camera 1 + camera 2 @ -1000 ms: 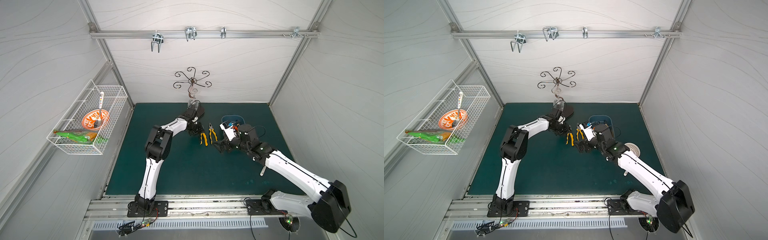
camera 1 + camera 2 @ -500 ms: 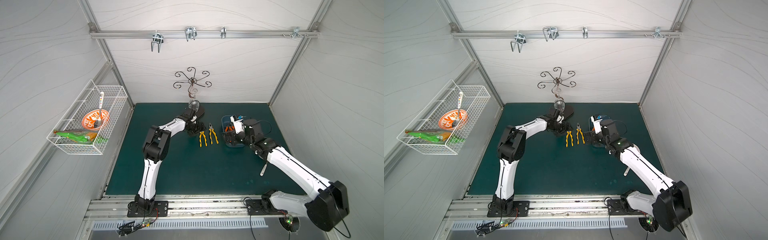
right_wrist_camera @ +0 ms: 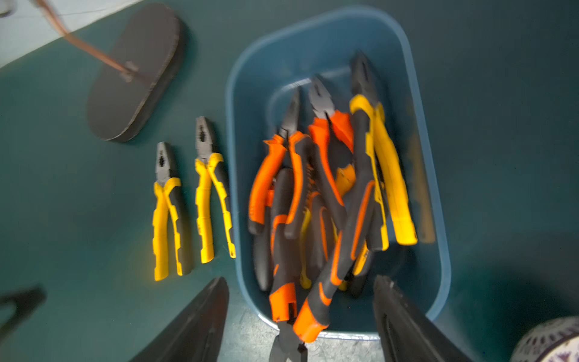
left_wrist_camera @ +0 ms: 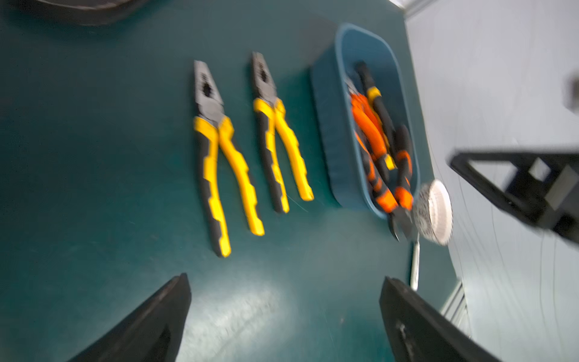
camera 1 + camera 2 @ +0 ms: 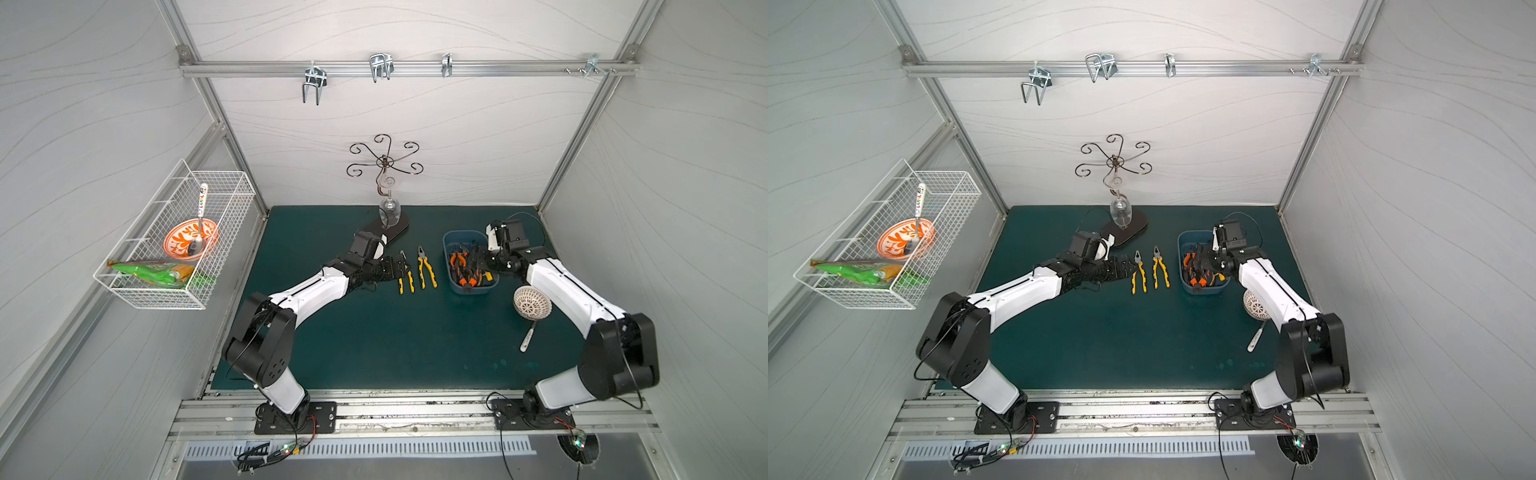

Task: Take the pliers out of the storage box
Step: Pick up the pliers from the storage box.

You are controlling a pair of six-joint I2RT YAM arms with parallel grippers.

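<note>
The blue storage box [image 5: 450,243] [image 5: 1180,249] stands right of centre on the mat and holds several orange-and-black and yellow-and-black pliers [image 3: 329,203] [image 4: 372,134]. One orange pair sticks out over its near rim. Two yellow-handled pliers [image 5: 426,270] [image 5: 1139,274] lie side by side on the mat, left of the box. My left gripper [image 5: 400,268] [image 4: 285,288] is open and empty, just left of them. Above the box's near end my right gripper [image 3: 300,282] [image 5: 1200,262] is open, its fingers on either side of the protruding orange handles without touching them.
A glass rack with a dark oval base [image 5: 392,230] and a hanging wine glass [image 5: 390,205] stands behind the left gripper. A white strainer [image 5: 532,305] lies right of the box, beside the right arm. A wire basket [image 5: 224,199] hangs on the left wall.
My left gripper has opened, and the yellow pliers beside it rest on the mat. My right arm has swung right from the mat pliers to above the box, its fingers narrowing a little.
</note>
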